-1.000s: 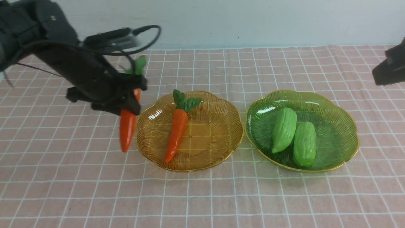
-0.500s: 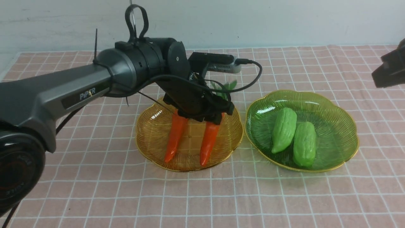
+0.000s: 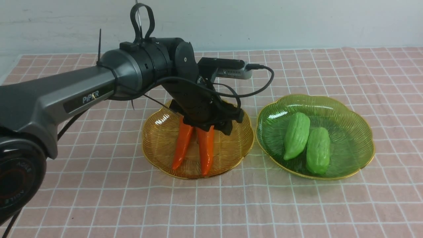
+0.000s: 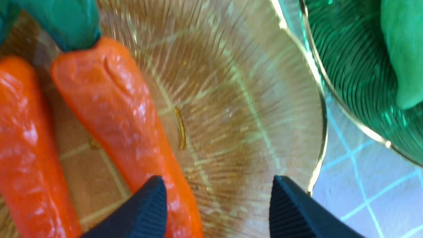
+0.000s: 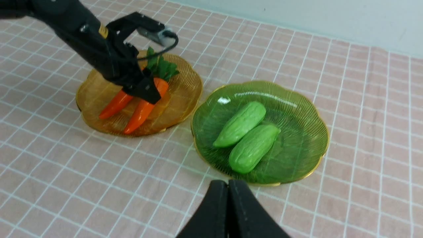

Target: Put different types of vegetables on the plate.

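Over the amber plate [image 4: 251, 82], left gripper [image 4: 218, 185] spread, carrot [image 4: 112, 109] beside one jaw

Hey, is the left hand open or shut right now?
Open. Jaws of the left hand stand apart above the amber plate, nothing between them; a carrot lies on the plate.

I have the left arm [image 3: 82, 89] stretched over the table's middle, wrist bent downward, left pincer [image 4: 218, 185] spread wide; the right pincer [image 5: 228, 190] is pressed fully closed.
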`<action>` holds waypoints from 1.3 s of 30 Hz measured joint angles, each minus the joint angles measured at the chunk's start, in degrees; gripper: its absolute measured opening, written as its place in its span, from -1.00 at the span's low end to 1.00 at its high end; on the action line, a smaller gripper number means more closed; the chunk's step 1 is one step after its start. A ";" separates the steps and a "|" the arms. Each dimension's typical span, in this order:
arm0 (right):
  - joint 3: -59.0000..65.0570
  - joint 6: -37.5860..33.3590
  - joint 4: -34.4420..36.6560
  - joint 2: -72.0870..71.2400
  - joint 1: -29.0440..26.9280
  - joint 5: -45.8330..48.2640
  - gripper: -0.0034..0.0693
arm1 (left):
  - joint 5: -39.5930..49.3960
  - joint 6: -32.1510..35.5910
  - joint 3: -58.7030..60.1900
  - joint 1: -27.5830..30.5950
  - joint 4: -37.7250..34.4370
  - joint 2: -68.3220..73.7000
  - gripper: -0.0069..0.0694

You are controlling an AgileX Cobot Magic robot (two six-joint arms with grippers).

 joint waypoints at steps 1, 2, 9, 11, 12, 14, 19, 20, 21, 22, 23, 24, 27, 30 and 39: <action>1.90 0.04 0.58 -0.98 0.00 -1.29 -0.95 | 0.48 0.00 0.03 0.00 0.00 0.00 0.20; 4.46 0.04 1.10 -2.11 0.00 -3.80 -0.95 | 0.85 0.00 0.03 0.00 0.00 0.00 0.19; 20.70 -1.21 5.52 -4.18 0.00 -28.42 -0.95 | 2.17 0.00 0.03 0.00 -0.02 0.00 -0.06; 23.66 -1.49 5.69 -3.86 0.00 -34.01 -0.95 | 2.68 0.00 0.03 0.00 0.04 0.00 -0.25; 25.11 -1.59 5.69 -3.79 0.00 -36.95 -0.95 | 2.85 0.06 0.03 0.00 0.10 0.00 -0.30; 27.86 -1.65 5.91 -3.74 0.00 -43.04 -0.95 | 3.45 0.06 0.03 0.00 0.32 0.00 -0.54; 29.78 -1.67 6.33 -3.74 0.00 -50.39 -0.95 | 3.90 0.10 -0.35 0.00 0.72 0.00 -0.81; 29.90 -1.72 6.44 -3.74 0.00 -50.71 -0.95 | 4.22 0.10 -0.70 0.00 0.86 0.00 -0.82; 29.90 -1.72 6.51 -3.74 0.00 -50.72 -0.95 | 4.53 0.10 -1.01 0.00 0.86 0.00 -0.82; 29.90 -1.72 6.53 -3.74 0.00 -50.72 -0.95 | 5.16 0.10 -1.55 0.00 0.87 0.00 -0.83; 29.90 -1.72 6.58 -3.74 0.00 -50.72 -0.95 | 5.69 0.10 -2.01 0.00 1.00 0.00 -0.83; 29.90 -1.72 6.58 -3.74 0.00 -50.72 -0.95 | 6.76 0.10 -3.15 0.00 1.17 0.00 -0.83; 29.90 -1.72 6.58 -3.74 0.00 -50.72 -0.95 | 10.20 0.10 -6.28 0.00 2.02 0.00 -0.83; 29.90 -1.72 6.58 -3.74 0.00 -50.72 -0.95 | 13.43 0.10 -9.72 0.00 3.19 0.00 -0.83; 30.21 -1.72 6.58 -3.88 0.00 -50.66 -0.95 | 20.53 0.10 -19.27 0.00 7.53 -0.23 -0.83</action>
